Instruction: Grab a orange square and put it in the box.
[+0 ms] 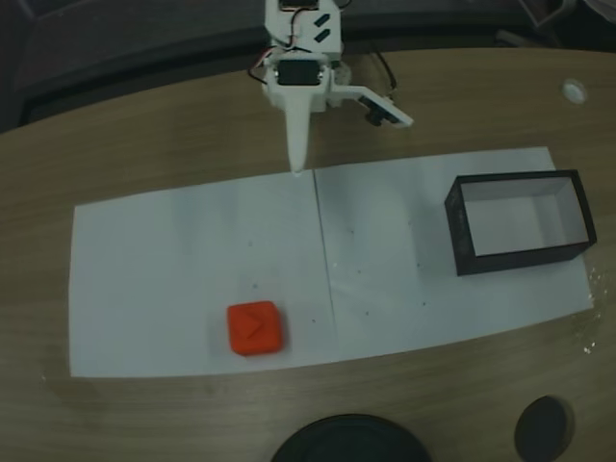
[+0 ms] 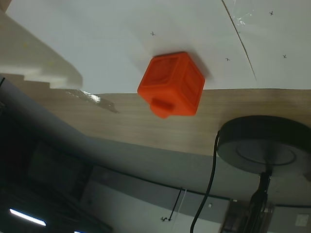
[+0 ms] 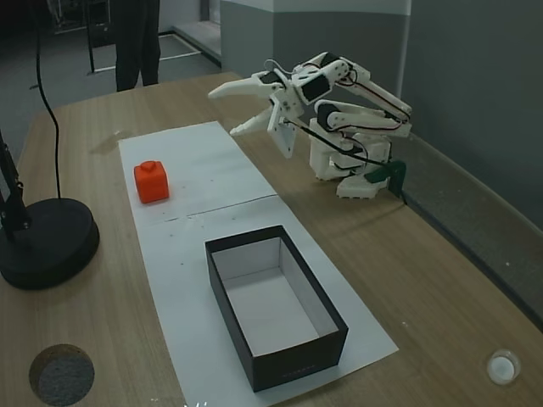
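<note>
The orange square (image 1: 256, 328) sits on the white paper near its front edge, left of centre in a fixed view. It is also in another fixed view, orange square (image 3: 152, 181), and in the middle of the wrist view, orange square (image 2: 172, 85). The black-walled box (image 1: 465, 236) stands open-topped on the right end of the paper, box (image 3: 280, 360). My gripper (image 3: 223, 114) hovers open and holds nothing above the paper's far edge, well away from the cube. In a fixed view from above, the gripper (image 1: 297, 162) points toward the paper. One white finger (image 2: 39, 56) edges the wrist view.
A black round lamp base (image 3: 42, 242) with a cable stands just beyond the paper's edge, close to the cube, lamp base (image 1: 351, 441). Beside it lies a small dark disc (image 1: 542, 428). A white cap (image 1: 575, 91) rests on the wooden table. A person's legs (image 3: 136, 38) stand beyond the table.
</note>
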`<move>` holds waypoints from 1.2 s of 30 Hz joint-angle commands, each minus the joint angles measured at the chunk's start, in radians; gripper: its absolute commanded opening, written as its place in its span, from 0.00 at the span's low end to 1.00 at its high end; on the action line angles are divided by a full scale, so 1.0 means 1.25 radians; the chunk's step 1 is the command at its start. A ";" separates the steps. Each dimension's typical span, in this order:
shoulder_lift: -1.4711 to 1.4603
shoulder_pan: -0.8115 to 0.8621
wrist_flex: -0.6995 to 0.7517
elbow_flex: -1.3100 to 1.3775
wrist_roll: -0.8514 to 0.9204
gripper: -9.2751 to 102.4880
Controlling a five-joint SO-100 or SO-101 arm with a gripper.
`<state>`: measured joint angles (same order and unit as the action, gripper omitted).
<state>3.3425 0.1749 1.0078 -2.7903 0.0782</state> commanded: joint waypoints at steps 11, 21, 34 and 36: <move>-0.836 0.023 0.040 0.579 -0.015 0.47; -1.421 0.088 0.276 1.128 -0.012 0.47; -1.730 0.107 0.396 1.502 -0.011 0.47; -1.761 0.109 0.398 1.518 -0.011 0.47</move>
<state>1.1413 0.3083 1.5033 -0.9725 0.0614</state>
